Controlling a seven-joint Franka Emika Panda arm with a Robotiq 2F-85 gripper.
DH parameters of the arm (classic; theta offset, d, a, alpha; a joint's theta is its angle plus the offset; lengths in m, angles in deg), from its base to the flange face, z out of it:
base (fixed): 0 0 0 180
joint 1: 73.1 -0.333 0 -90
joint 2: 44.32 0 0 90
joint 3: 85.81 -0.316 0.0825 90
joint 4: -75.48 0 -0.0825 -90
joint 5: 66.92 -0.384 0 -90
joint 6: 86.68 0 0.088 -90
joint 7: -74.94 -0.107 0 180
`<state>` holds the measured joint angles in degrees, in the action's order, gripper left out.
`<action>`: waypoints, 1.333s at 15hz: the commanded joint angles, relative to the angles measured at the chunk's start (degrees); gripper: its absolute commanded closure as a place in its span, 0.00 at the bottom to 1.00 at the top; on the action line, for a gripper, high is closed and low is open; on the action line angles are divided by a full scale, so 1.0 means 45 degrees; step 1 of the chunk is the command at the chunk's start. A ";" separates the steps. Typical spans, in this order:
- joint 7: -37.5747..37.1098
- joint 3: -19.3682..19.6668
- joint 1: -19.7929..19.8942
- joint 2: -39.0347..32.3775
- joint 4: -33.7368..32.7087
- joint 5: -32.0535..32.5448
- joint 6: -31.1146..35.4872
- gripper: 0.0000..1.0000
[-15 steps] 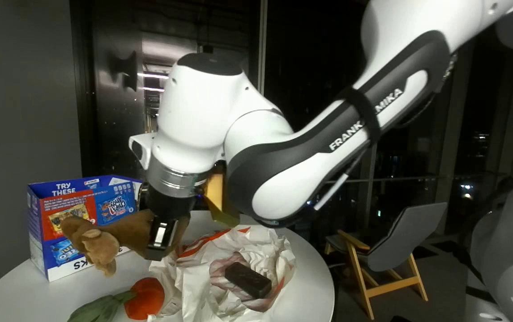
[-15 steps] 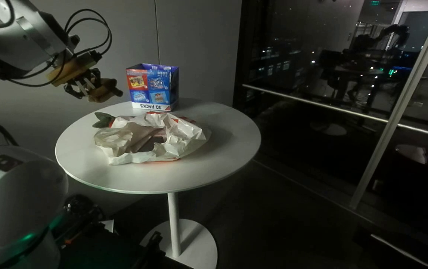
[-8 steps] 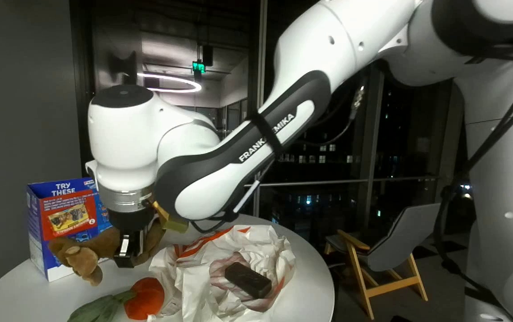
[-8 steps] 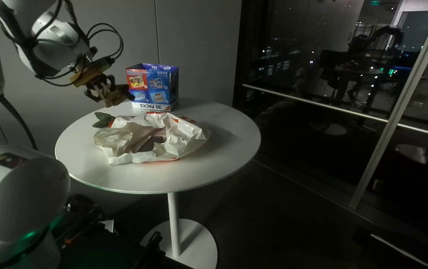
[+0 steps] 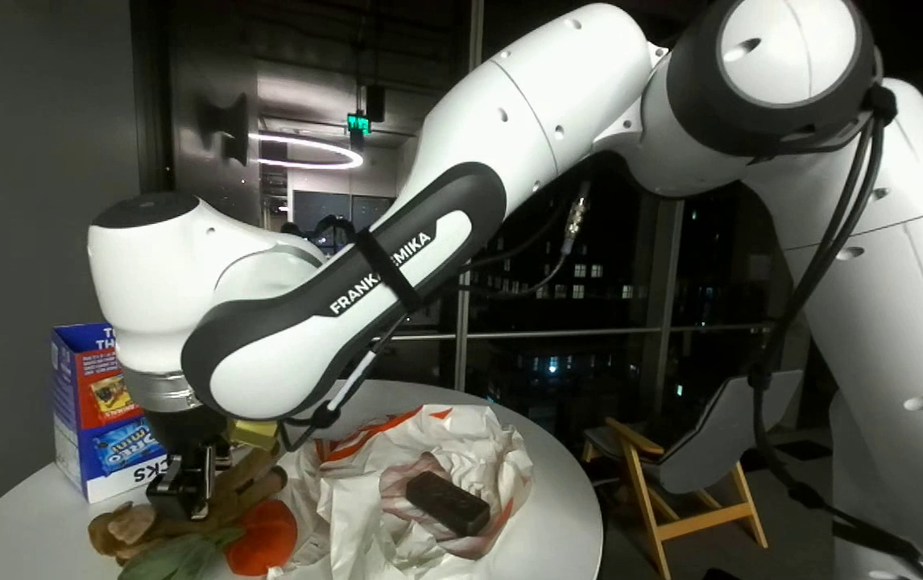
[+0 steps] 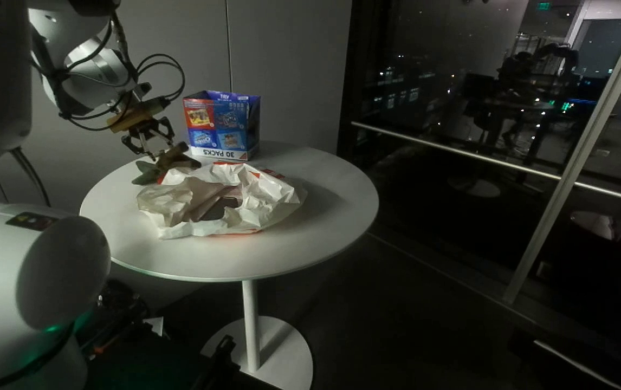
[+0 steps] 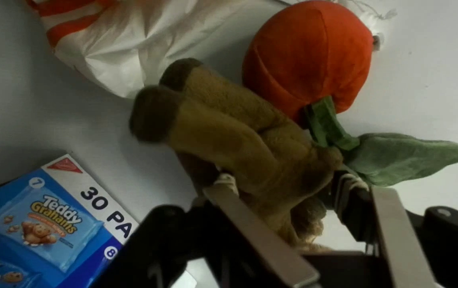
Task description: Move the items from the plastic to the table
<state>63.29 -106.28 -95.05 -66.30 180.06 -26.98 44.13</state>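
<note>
The brown plush animal (image 7: 221, 136) lies low at the tabletop, against the red-orange plush fruit (image 7: 309, 56) with green leaves. Around its body stands my gripper (image 7: 287, 182), open, with a gap beside one finger. In an exterior view the gripper (image 5: 180, 503) is just over the animal's middle, its head toward the box side. The white plastic bag (image 5: 349, 515) lies crumpled on the round white table (image 6: 332, 216). A dark block (image 5: 447, 503) rests on it within a reddish patch. Whether anything sits under the bag's folds is hidden.
A blue snack box (image 6: 221, 124) stands upright at the table's side, close to the gripper, and shows in all views. The table's rounded edge (image 5: 594, 515) runs past the bag. A grey chair (image 5: 695, 451) with wooden legs stands on the floor beyond.
The arm has carried the plush animal toward the box side and down. The jaws have spread, and the animal has dropped from them to beside the red-orange fruit.
</note>
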 commanded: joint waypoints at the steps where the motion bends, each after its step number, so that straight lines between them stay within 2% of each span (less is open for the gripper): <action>1: -0.0593 0.0454 -0.0487 0.1251 0.0236 -0.1468 -0.1325 0.01; 6: -0.1815 0.0920 0.0176 0.3914 0.2499 -0.3393 -0.2451 0.00; 12: -0.1245 0.1954 0.1860 0.6235 0.5713 -0.6926 -0.2165 0.00; 14: -0.0665 0.2324 0.2288 0.6591 0.6528 -0.8298 -0.1884 0.00; 16: -0.0106 0.2621 0.2627 0.6497 0.7027 -0.9096 -0.1651 0.00; 20: 0.0515 0.2832 0.3015 0.5917 0.7692 -0.9165 0.0066 0.00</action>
<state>63.35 -93.89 -82.26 -39.24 212.32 -66.84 39.43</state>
